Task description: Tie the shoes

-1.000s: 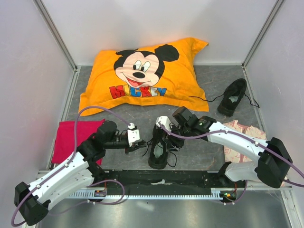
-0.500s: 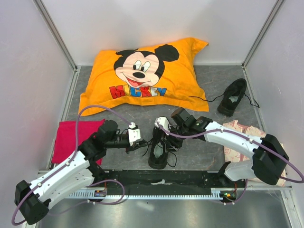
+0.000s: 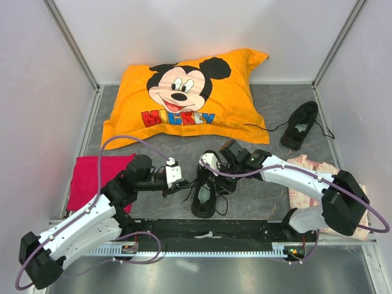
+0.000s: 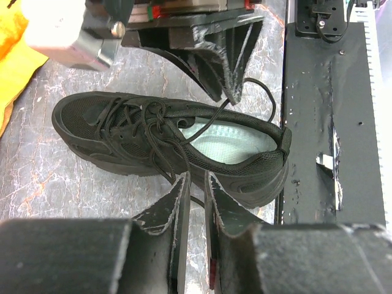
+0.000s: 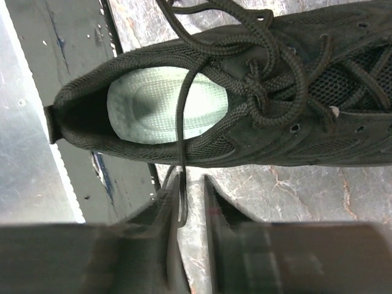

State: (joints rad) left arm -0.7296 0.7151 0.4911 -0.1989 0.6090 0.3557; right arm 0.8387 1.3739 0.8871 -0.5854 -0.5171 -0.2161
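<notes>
One black shoe [image 3: 204,195] lies near the front edge with its laces loose; its pale insole shows in the left wrist view [image 4: 226,139] and in the right wrist view [image 5: 159,110]. My left gripper [image 3: 184,185] is at the shoe's left side, fingers a narrow gap apart [image 4: 195,177]; a lace [image 4: 171,153] runs to its left fingertip. My right gripper [image 3: 215,174] is at the shoe's right side, fingers a narrow gap apart [image 5: 191,179], with a lace loop [image 5: 182,208] hanging between them, not pinched. The second shoe [image 3: 300,125] lies far right, untied.
An orange Mickey pillow [image 3: 184,98] fills the back. A red cloth [image 3: 92,174] lies at the left under my left arm, a pale patterned cloth [image 3: 306,180] at the right. A black rail [image 3: 208,229] runs along the near edge, next to the shoe's heel.
My right gripper has moved a little left, closer to the shoe. My left gripper has stayed almost still beside the shoe.
</notes>
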